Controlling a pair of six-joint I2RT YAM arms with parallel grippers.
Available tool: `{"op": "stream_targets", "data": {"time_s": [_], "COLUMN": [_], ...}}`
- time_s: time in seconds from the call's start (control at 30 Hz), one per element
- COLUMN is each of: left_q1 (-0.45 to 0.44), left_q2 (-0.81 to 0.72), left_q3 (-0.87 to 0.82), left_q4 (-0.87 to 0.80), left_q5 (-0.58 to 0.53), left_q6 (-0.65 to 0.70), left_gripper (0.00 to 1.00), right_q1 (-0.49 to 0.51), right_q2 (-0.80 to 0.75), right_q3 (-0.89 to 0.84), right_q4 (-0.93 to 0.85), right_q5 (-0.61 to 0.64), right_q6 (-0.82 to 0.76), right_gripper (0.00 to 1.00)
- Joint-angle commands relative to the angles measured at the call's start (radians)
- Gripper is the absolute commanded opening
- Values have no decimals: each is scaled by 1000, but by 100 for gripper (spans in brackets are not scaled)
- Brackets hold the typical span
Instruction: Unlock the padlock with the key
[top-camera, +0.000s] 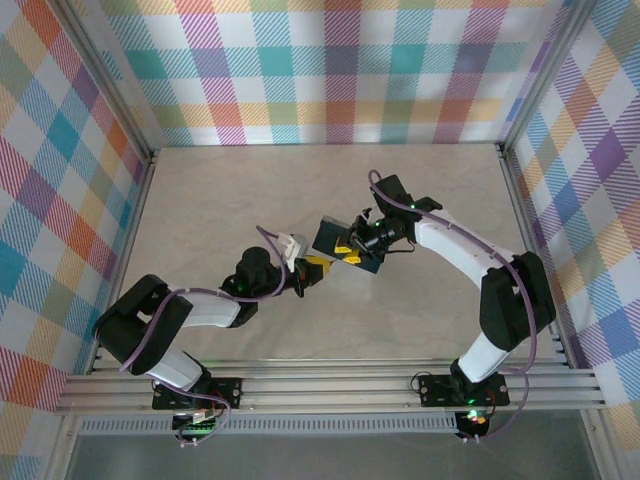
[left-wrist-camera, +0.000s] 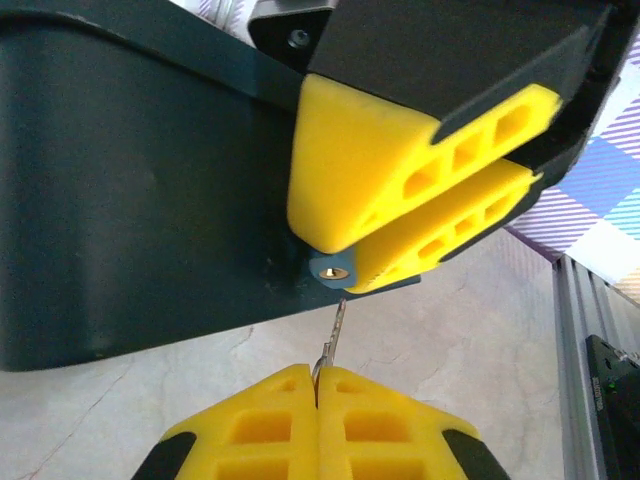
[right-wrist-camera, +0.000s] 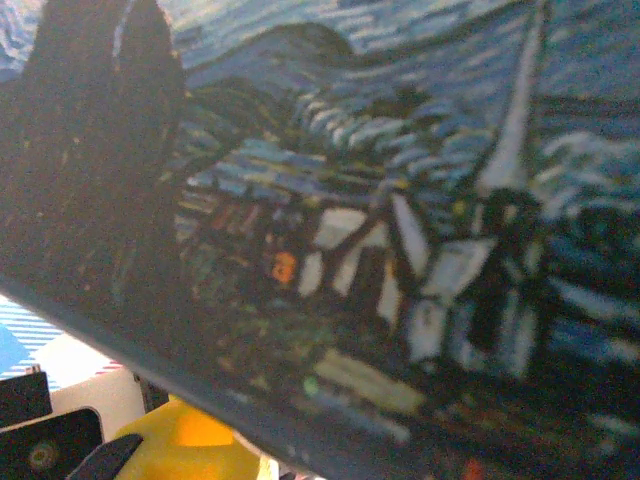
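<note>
2 grips: left jaws pinch key (left-wrist-camera: 336, 328), tip toward padlock (left-wrist-camera: 333, 270) pinched in right jaws.

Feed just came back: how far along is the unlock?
Done: left gripper pinches the key, right gripper clamps the padlock, keyhole facing the key. In hand: key tip sits just below the keyhole, not yet in. Remaining: insert, turn, open the padlock.

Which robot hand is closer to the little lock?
Right. The right gripper is clamped on the padlock itself. The left gripper sits just short of it, holding the key with its tip almost at the padlock.
</note>
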Motion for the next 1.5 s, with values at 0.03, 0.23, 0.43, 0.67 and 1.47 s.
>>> {"op": "stream_targets", "data": {"time_s": [0.03, 0.23, 0.43, 0.67, 1.47], "left_q1": [-24, -30, -33, -33, -33], "left_q2": [10, 7, 14, 20, 40], "left_q3": [28, 24, 28, 21, 5], "left_q4": [62, 68, 71, 71, 152], "left_q5": [-22, -88, -106, -125, -79], "left_q6": [27, 27, 22, 18, -48], "left_gripper": [0, 0, 0, 0, 0], "right_q1": [-7, -7, -8, -8, -8], "right_q2": [-47, -48, -51, -62, -74], "right_q3": [-5, -10, -21, -29, -51], "right_q4": [37, 40, 55, 61, 65], "right_q5": [-32, -40, -44, -40, -22], "right_q6": [3, 4, 10, 12, -5], "right_gripper": [0, 0, 0, 0, 0]}}
